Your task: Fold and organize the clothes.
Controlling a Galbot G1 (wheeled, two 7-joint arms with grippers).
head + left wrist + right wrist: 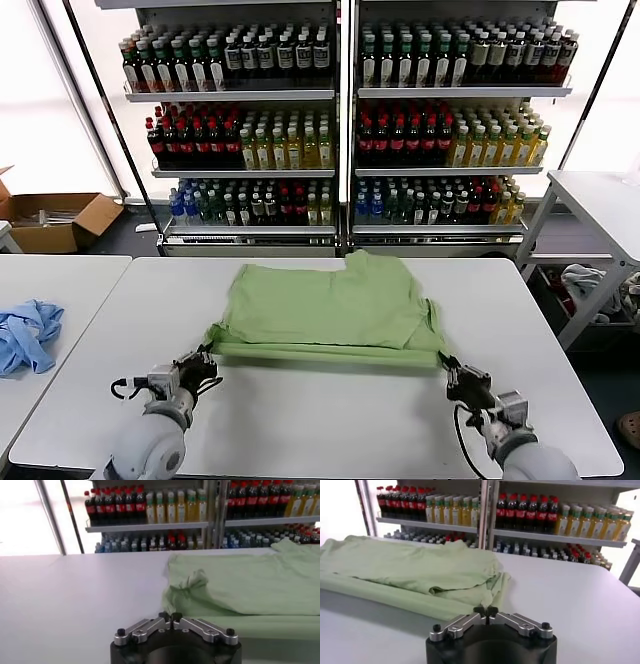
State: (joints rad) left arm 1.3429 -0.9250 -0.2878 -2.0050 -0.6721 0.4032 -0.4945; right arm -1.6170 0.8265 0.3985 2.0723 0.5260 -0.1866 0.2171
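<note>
Light green shirt lies partly on white worktop, partly folded, near hem held up by both grippers, doubled into a straight band, fabric lightly wrinkled, one corner rumpled, far edge toward worktop's back.

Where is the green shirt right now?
In the head view, the green shirt lies on the white table, in front of the drink shelves, between the left gripper and right gripper holding up its near corners.

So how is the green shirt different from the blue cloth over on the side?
The green shirt is spread partly on the middle table, its near edge folded over and held up; the blue cloth lies crumpled on the left table. The green shirt is larger. The left gripper and right gripper sit at its corners; nothing touches the blue cloth. Both are soft fabric.
</note>
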